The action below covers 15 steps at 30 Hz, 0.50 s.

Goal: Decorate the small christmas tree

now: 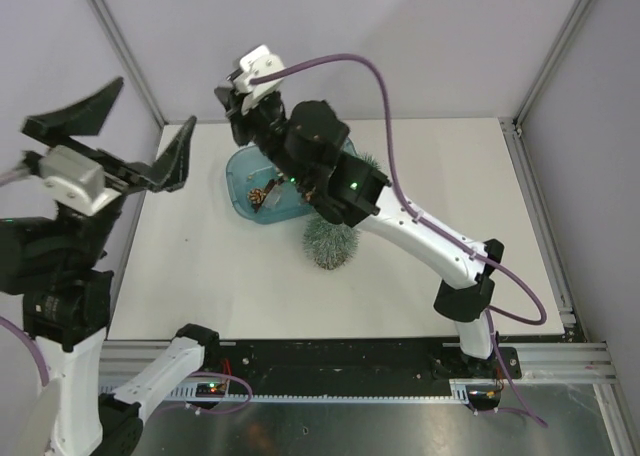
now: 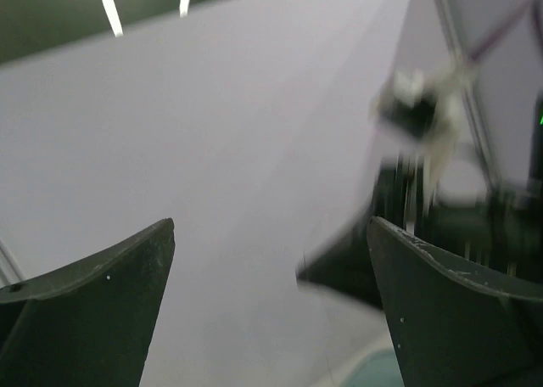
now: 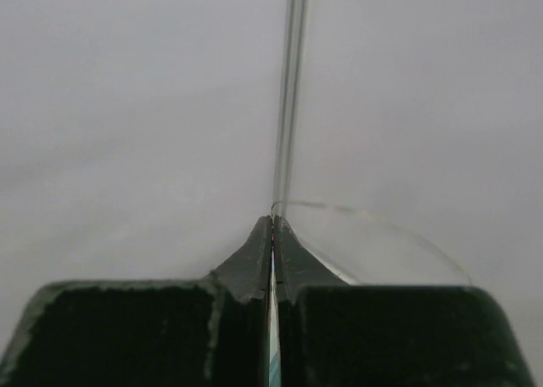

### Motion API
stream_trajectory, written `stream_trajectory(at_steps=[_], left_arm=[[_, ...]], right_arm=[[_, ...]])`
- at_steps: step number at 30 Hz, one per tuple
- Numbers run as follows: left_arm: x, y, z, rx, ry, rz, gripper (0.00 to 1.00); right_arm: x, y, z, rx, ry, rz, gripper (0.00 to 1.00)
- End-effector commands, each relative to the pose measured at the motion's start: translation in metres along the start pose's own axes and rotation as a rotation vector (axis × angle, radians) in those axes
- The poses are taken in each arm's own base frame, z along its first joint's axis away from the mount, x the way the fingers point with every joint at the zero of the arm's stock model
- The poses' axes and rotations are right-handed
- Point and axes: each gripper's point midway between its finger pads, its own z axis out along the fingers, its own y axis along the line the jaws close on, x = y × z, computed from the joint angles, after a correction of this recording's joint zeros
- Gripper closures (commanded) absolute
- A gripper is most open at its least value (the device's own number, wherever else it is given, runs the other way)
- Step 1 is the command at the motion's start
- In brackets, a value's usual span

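right gripper (image 3: pixel 271 221): jaws pressed tight together with a thin translucent edge pinched between them. A clear curved rim runs off from the tips.
blue tub (image 1: pixel 243 176): sits on the table, its far left rim well below the right gripper's tips.
pine cone (image 1: pixel 260 193): small and brown, lying inside the blue tub.
small christmas tree (image 1: pixel 330 244): just beside the tub's near right side, nearer the arm bases than the right gripper and to its right. The right arm (image 1: pixel 400 221) crosses over it, so needles show on either side. Upright or lying, cannot tell.
left gripper (image 1: pixel 156 99): raised at the left edge, jaws spread wide with nothing between them, well apart from the tree.
table (image 1: pixel 450 176): white, carrying tub and tree.
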Motion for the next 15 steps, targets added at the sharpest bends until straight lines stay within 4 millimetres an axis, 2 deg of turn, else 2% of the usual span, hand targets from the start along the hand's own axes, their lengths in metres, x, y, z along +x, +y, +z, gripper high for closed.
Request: stream_trajectory(at_steps=[1, 7, 11, 13, 15], left_arm=[[0.07, -0.003, -0.022, -0.076, 0.163, -0.012, 0.0], [0.192, -0.035, -0.056, -0.076, 0.408, -0.071, 0.0], [0.278, -0.066, -0.07, -0.019, 0.567, -0.14, 0.0], [0.312, -0.085, -0.071, 0.048, 0.621, -0.192, 0.0], [0.332, -0.11, -0.072, 0.157, 0.627, -0.238, 0.0]], right_arm=[[-0.065, -0.023, -0.007, 0.035, -0.153, -0.012, 1.0], [-0.115, -0.034, -0.025, 0.014, -0.264, 0.041, 1.0], [-0.135, -0.033, -0.039, -0.015, -0.301, 0.064, 1.0], [-0.141, -0.03, -0.043, -0.025, -0.308, 0.067, 1.0], [-0.142, -0.029, -0.046, -0.027, -0.307, 0.064, 1.0]])
